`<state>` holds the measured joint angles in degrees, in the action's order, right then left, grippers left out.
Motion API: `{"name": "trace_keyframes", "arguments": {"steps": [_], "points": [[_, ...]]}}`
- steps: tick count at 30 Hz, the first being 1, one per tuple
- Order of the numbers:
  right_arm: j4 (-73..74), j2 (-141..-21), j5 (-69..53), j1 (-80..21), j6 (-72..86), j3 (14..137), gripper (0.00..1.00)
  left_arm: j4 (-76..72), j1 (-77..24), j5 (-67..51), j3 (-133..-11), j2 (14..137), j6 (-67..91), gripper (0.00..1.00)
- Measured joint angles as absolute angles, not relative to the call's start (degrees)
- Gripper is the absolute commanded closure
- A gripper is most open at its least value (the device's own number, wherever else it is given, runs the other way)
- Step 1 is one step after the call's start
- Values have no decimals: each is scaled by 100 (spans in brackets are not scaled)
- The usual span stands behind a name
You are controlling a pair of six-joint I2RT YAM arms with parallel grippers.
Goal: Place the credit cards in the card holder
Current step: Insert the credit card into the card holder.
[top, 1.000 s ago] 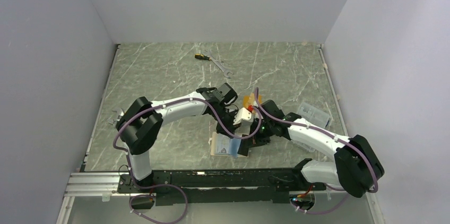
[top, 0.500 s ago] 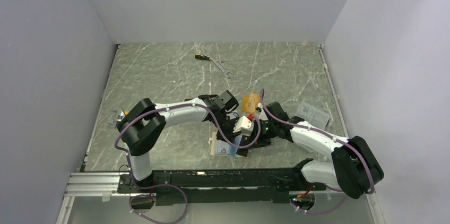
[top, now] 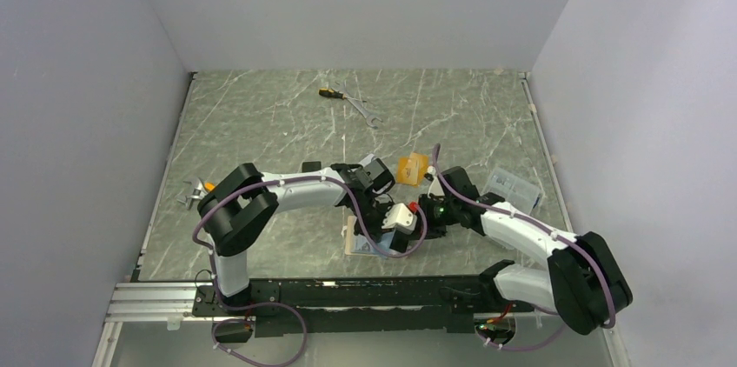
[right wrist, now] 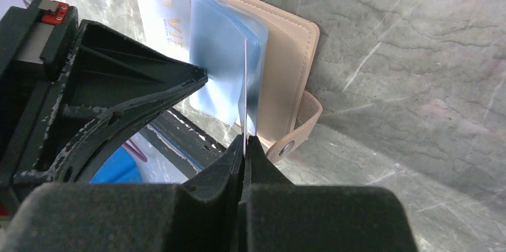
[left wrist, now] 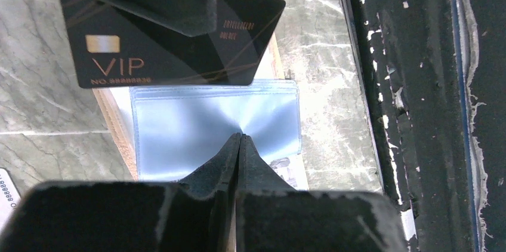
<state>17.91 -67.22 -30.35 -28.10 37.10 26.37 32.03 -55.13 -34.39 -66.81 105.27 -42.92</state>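
Glossy black card (left wrist: 156,56), leathery tan holder (right wrist: 287,55)

Tabletop (top: 261,115): grey-green marble pattern with pale veins, enclosed by plain white walls (top: 87,80) on three sides.

Far side, near centre: a small screwdriver (top: 328,92) with a yellow-and-black handle lay flat. Just beside it lay a single metal wrench.

Right side: a clear plastic box (top: 514,186) sat near the tabletop's edge.

Left edge: a small metal item with an orange part (top: 196,188), too small to identify.

Near edge: an aluminium rail (top: 148,302) ran beside a black, paint-chipped mounting strip (left wrist: 417,85).
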Motion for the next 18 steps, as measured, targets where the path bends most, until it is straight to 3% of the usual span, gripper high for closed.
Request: {"name": "trace_keyframes", "arguments": {"steps": [18], "points": [[1629,-6512,-3214,-2707,3728,2469,100,3229,-5511,-3301,-6622,10523,-4386,98]]}}
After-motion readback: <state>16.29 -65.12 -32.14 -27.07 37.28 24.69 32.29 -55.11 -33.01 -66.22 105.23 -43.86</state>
